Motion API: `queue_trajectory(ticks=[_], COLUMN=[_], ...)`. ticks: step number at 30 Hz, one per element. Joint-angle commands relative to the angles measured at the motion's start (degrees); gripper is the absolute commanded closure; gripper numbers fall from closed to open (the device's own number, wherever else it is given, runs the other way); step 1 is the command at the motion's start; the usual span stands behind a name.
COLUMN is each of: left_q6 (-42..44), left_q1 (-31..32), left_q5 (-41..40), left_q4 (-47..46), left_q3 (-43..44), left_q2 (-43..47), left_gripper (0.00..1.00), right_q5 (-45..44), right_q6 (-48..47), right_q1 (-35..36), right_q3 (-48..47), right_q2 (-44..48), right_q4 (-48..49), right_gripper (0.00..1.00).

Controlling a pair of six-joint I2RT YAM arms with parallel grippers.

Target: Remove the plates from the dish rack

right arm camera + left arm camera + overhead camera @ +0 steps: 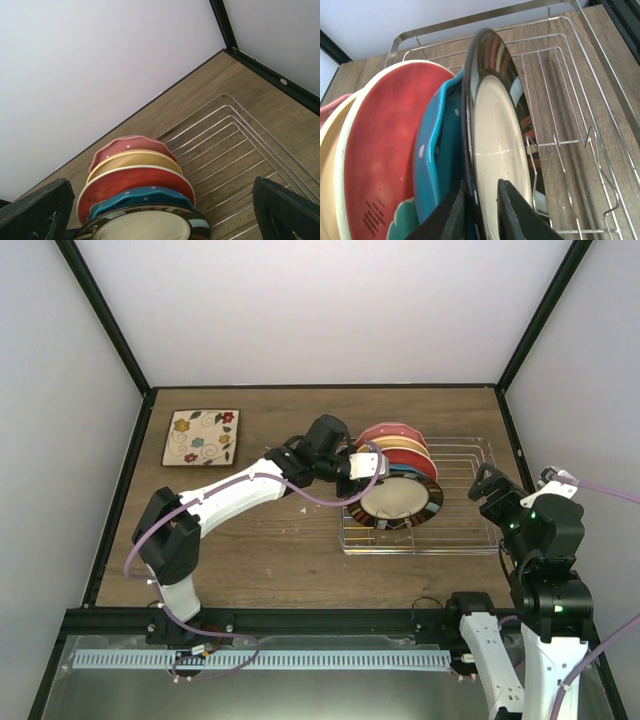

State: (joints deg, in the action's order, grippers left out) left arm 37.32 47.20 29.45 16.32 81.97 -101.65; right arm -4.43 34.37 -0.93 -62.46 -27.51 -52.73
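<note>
Five plates stand on edge in the dish rack (pixel 470 532), packed face to face in a row running from the far side toward the arms. The striped-rim plate (pixel 495 140) is nearest the arms and leans back toward the others. Behind it come the teal plate (pixel 437 150), the red plate (pixel 385 150), the yellow plate (pixel 132 160) and the pink plate (pixel 127 145). A sixth, the square plate (pixel 201 437), lies flat on the table, well apart to the left.

The left gripper (pixel 481 192) reaches in from the left and straddles the rim of the striped-rim plate. One finger sits in the narrow gap next to the teal plate and the other on the cream face, and both are still closing on the rim. The plate probably has to rise edgewise, along its own plane, to clear the tines without dragging the teal plate.

The right gripper (pixel 487 484) hovers by the rack's right end with its fingers spread wide and nothing between them, so the left arm is the nearer one.
</note>
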Motion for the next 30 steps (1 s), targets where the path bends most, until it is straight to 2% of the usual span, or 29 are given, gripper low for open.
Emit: queue_trajectory(ticks=[1, 3, 11, 22, 27, 30], left_q6=[-0.02, -0.66, -4.23, -17.71, -26.08, -34.74], left_q1=[0.74, 0.90, 1.32, -0.19, -4.17, -10.49], left_q5=[-0.60, -0.79, -2.12, -1.29, 0.89, 3.33], left_q4=[-1.96, -2.25, -4.25, -4.54, -7.32, -12.38], left_q3=[-0.50, -0.48, 1.02, 12.87, 16.74, 18.68], left_q2=[-1.44, -1.43, 0.49, 4.07, 6.63, 8.65], left_gripper=[0.89, 0.96, 0.96, 0.96, 0.96, 0.96], right_q5=[-1.81, -1.94, -2.16, -1.34, -0.94, -0.67], right_q6=[-0.06, -0.18, -0.79, -0.61, -0.64, -0.77], right_q1=[0.40, 0.40, 0.40, 0.38, 0.40, 0.40], right_q3=[-2.81, -3.08, -3.37, -0.96, 0.32, 0.90], right_q2=[0.10, -0.08, -0.52, -0.27, -0.42, -0.96], right_q4=[-2.49, -2.69, -2.61, -0.37, 1.34, 2.50], right_gripper=[0.00, 0.00, 0.00, 0.00, 0.00, 0.00])
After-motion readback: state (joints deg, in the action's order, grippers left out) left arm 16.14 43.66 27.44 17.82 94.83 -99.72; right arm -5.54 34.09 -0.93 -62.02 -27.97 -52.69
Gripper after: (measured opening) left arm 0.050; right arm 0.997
